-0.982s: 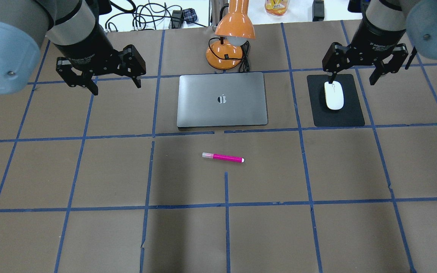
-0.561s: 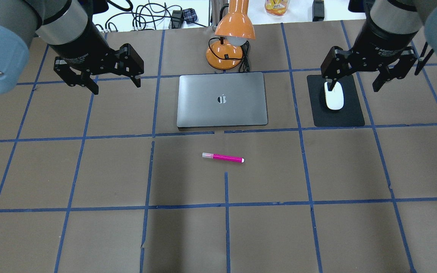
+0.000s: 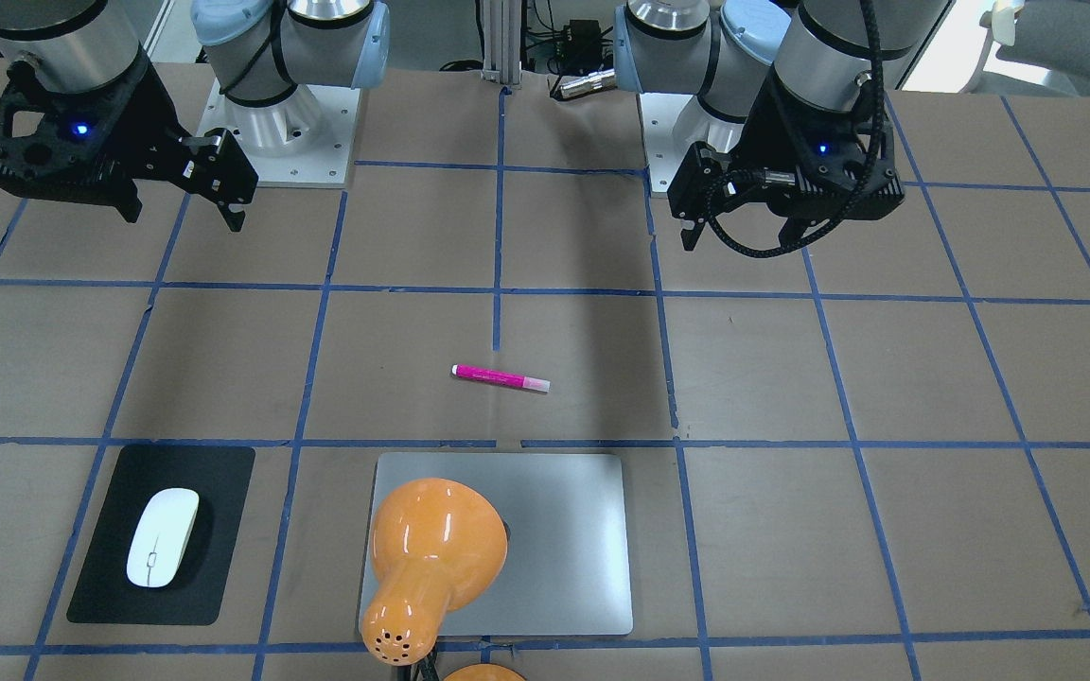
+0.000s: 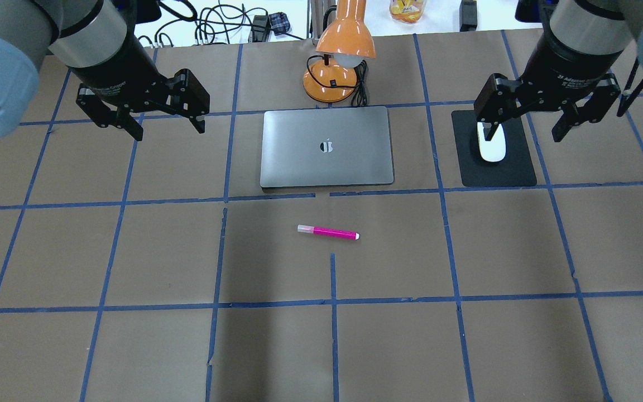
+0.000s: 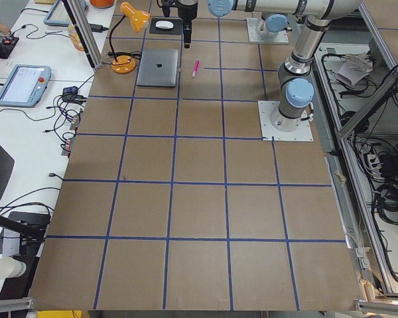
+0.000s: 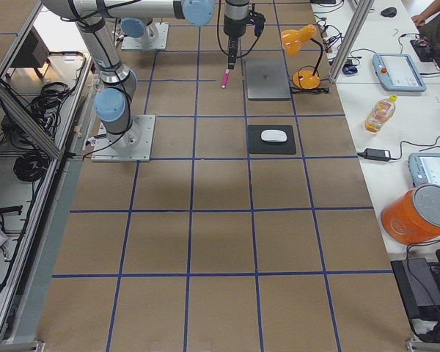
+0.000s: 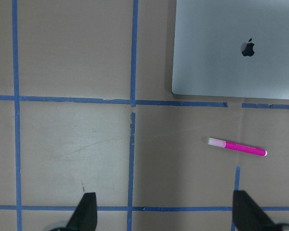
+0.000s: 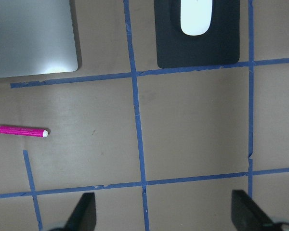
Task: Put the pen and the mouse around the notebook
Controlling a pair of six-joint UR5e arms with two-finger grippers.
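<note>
The pink pen (image 4: 328, 232) lies flat on the brown table, in front of the closed silver notebook (image 4: 327, 146). To the notebook's right, the white mouse (image 4: 492, 149) rests on a black mat (image 4: 500, 174). My right gripper (image 4: 521, 137) hangs open, high above the table in front of the mat, and one finger covers the mouse's far end in the overhead view. My left gripper (image 4: 169, 130) hangs open and empty, high to the left of the notebook. The left wrist view shows the pen (image 7: 237, 147) and the notebook (image 7: 236, 48). The right wrist view shows the mouse (image 8: 196, 17).
An orange desk lamp (image 4: 335, 67) with a black cord stands just behind the notebook, and its shade (image 3: 431, 558) overhangs the lid. Blue tape lines grid the table. Cables and a bottle lie on the white bench beyond the far edge.
The right gripper has drifted a little toward the near side, in front of the mouse. The left arm has shifted slightly left. The pen, mouse and notebook have not moved.
</note>
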